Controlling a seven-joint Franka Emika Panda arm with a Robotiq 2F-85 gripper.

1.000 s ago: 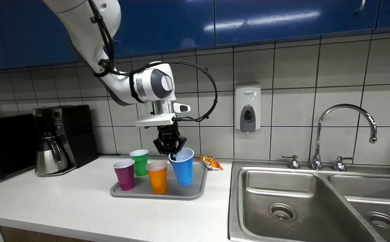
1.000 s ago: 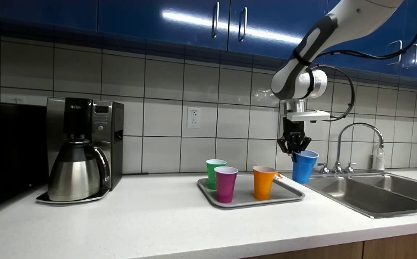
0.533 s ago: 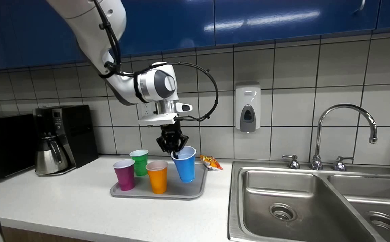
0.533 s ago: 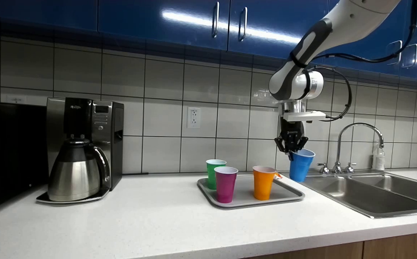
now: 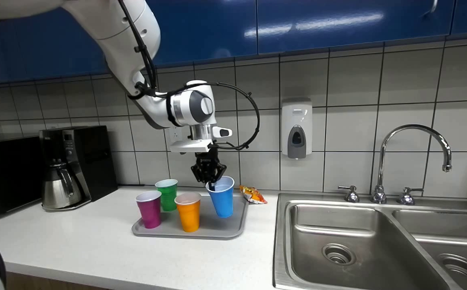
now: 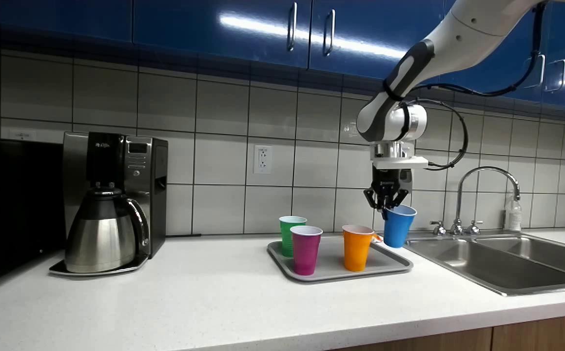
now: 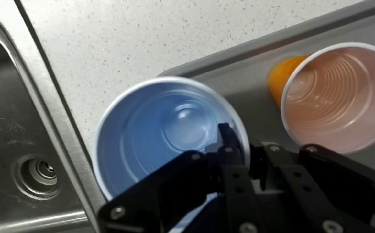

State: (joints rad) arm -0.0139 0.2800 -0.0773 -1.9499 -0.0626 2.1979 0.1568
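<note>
A blue cup [image 5: 222,203] hangs slightly tilted from my gripper [image 5: 211,186], its mouth up. The wrist view shows the gripper [image 7: 244,145] shut on the cup's wall: one finger [image 7: 228,136] is inside the blue cup [image 7: 142,136], the opposite finger outside against the rim. No content is visible in it. In an exterior view the blue cup [image 6: 396,231] appears beyond the right end of the grey tray [image 6: 331,258]. On that tray stand an orange cup [image 6: 357,253], a purple cup [image 6: 305,253] and a green cup [image 6: 288,241], all upright.
A double steel sink [image 5: 334,225] with a tall faucet [image 5: 412,128] lies right of the tray. An orange snack bag [image 5: 252,195] rests by the wall behind the tray. A coffee maker [image 6: 111,209] stands at the left, with blue cabinets [image 6: 214,29] overhead.
The arm, gripper and blue cup have travelled together a short way, closer to the orange cup in an exterior view, with the wrist a little lower. The grip and the cups on the tray are unchanged.
</note>
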